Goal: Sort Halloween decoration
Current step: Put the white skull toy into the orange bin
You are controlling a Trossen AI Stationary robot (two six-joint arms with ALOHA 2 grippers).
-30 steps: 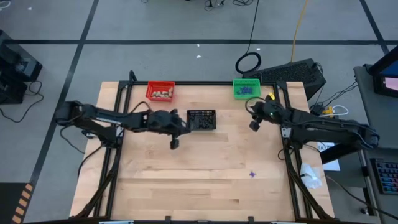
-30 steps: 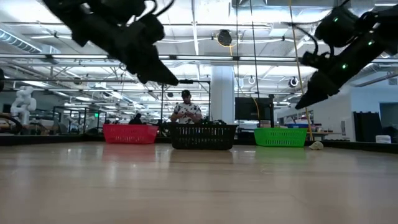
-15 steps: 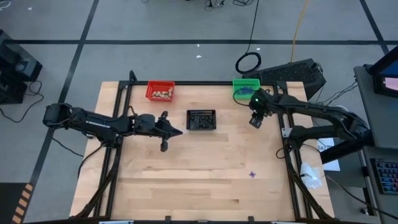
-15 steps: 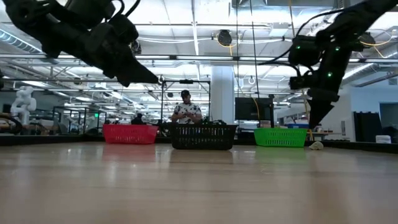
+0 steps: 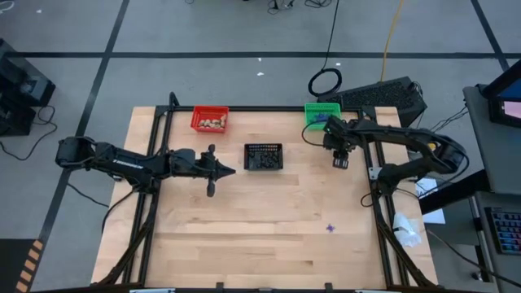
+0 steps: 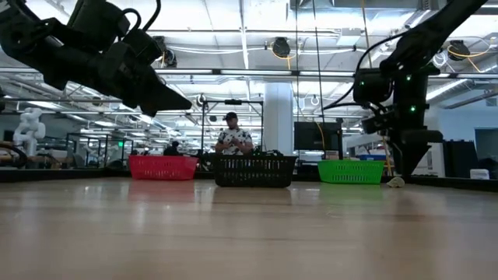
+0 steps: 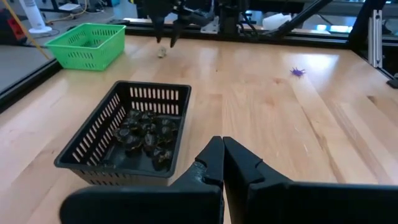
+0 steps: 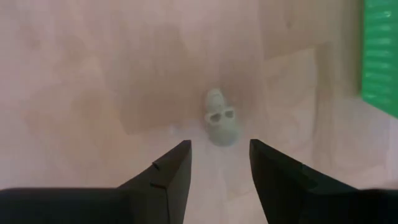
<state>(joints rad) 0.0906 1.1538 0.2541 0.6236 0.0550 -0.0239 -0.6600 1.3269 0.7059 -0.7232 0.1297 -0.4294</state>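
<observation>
My right gripper (image 8: 219, 163) has its fingers spread, with the little pale skull (image 8: 220, 122) on the wood just past the tips, so closing too early could knock it away

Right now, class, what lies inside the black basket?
The black basket holds a heap of dark brown-black bits. Whatever lies beneath the heap or behind the near wall is hidden.

We see our right gripper (image 8: 219, 163) with its 2 dark fingers (image 8: 166, 174) spread, a pale skull trinket (image 8: 220, 122) lying on the wooden tabletop (image 8: 93, 74) just beyond their gap, and a green basket (image 8: 379, 56) off to one side.
</observation>
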